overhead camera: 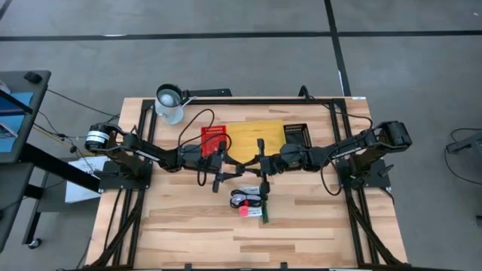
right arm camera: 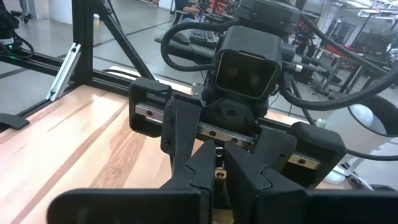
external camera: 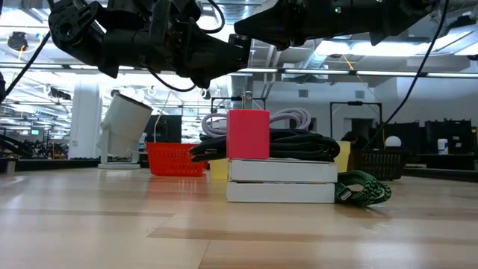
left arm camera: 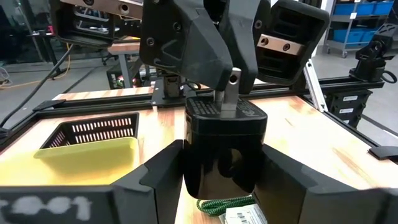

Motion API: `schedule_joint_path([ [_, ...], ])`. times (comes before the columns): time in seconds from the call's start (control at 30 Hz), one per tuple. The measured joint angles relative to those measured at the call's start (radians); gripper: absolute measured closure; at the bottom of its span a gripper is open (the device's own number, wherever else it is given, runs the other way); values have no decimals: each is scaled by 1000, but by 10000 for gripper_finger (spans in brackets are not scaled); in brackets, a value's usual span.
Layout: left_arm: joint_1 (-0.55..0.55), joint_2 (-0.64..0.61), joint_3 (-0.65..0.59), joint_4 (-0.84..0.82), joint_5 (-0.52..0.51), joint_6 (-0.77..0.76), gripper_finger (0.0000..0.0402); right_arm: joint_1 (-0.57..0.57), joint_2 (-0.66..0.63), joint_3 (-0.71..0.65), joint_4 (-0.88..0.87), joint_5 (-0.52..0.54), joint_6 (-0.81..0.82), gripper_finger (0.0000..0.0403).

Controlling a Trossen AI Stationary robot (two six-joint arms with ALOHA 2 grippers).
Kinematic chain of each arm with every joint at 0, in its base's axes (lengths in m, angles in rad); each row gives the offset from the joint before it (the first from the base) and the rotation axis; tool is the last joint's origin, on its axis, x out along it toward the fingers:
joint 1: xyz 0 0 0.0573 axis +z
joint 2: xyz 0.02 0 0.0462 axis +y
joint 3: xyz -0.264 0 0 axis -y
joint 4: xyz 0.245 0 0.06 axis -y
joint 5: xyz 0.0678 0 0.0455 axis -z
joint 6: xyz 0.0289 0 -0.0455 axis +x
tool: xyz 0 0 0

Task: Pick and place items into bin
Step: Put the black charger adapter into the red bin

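Note:
My left gripper (overhead camera: 230,164) and my right gripper (overhead camera: 254,162) meet above the table's middle, in front of the yellow bin (overhead camera: 254,139). Between them is the small black piece (left arm camera: 224,149), a block with a silver prong on its end. My left gripper (left arm camera: 224,183) is shut on the block. My right gripper (left arm camera: 227,74) is shut on the prong. Nearer the front edge, the coiled black cable with its red bit (overhead camera: 243,202), the white packet (external camera: 280,181) and the bundled green cord (overhead camera: 265,205) lie on the table. My left gripper pinches the black block's two opposite sides (left arm camera: 189,168) between its two fingers, coming level from the table's left. The block is lifted clear of the table, its prong end pointing away from the gripper. My right gripper pinches the silver prong (left arm camera: 231,92) at the block's end between its two fingertips (left arm camera: 211,68). It comes from the table's right, facing my left gripper.
A red basket (overhead camera: 213,139), the yellow bin and a black basket (overhead camera: 296,134) stand side by side at the back. A white lamp (overhead camera: 169,104) stands at the far left corner. Bare wood lies along the table's near edge (overhead camera: 241,241).

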Motion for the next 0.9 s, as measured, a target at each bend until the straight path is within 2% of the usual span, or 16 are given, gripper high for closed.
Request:
schedule_joint_path([
  [0.23,0,0,0,-2,3,3,256,0,0,0,0,-1,-2,376],
  [0.9,0,0,0,-11,2,4,255,3,0,0,15,-11,-11,335],
])
